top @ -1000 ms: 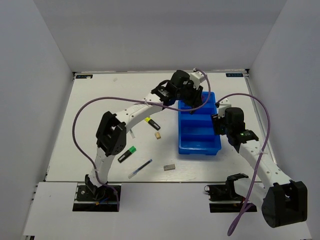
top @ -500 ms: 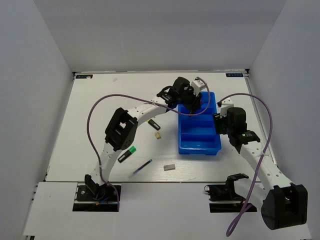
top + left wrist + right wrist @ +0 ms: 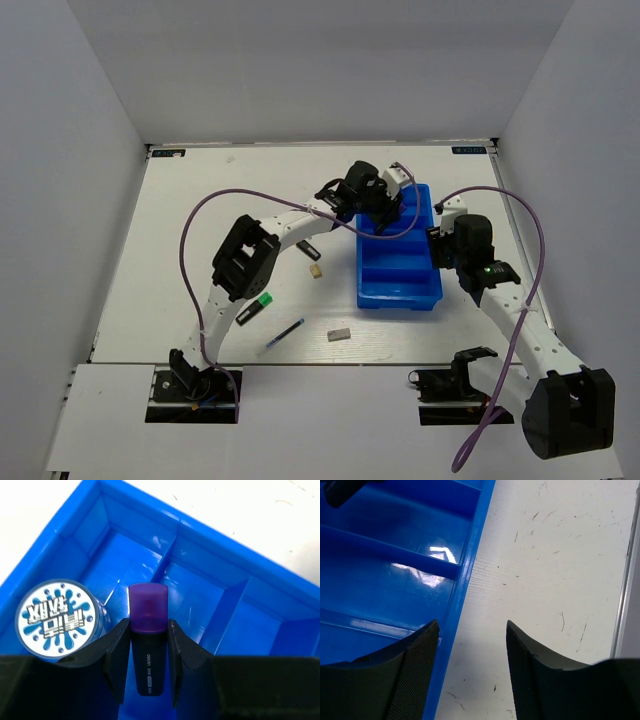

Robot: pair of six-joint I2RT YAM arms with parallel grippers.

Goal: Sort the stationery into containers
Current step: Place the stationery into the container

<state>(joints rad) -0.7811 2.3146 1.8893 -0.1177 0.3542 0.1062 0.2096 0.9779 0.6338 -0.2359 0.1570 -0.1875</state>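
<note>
Purple-ended highlighter (image 3: 148, 645): clamped between the left fingers (image 3: 117, 655), purple end pointing away from the wrist camera, black barrel filling the gap. Held over the far end of the blue tray (image 3: 210, 555), above its ridged compartments. Cannot tell whether touching the tray floor.

Blue-white disc (image 3: 52, 617): inside the tray, printed face toward the left wrist camera, just beside one of the left fingers.

Right fingers (image 3: 415, 675): spread wide, gripping nothing. One over the tray's (image 3: 465, 565) right rim, the other over the bare white surface (image 3: 550, 580).

Seen from the top camera, lying loose on the surface (image 3: 200, 220) left of the tray (image 3: 400, 290):
- yellow-ended highlighter (image 3: 304, 246), near the tray's left wall, partly under the left arm;
- tan eraser (image 3: 316, 270), just nearer than that highlighter;
- green-ended highlighter (image 3: 255, 308), beside the left arm's elbow;
- dark-blue pen (image 3: 281, 337), lying on a slant near the front edge;
- grey eraser (image 3: 339, 335), just right of the pen, apart from the tray's near corner.

Near compartments of the tray: only blue floor showing.
</note>
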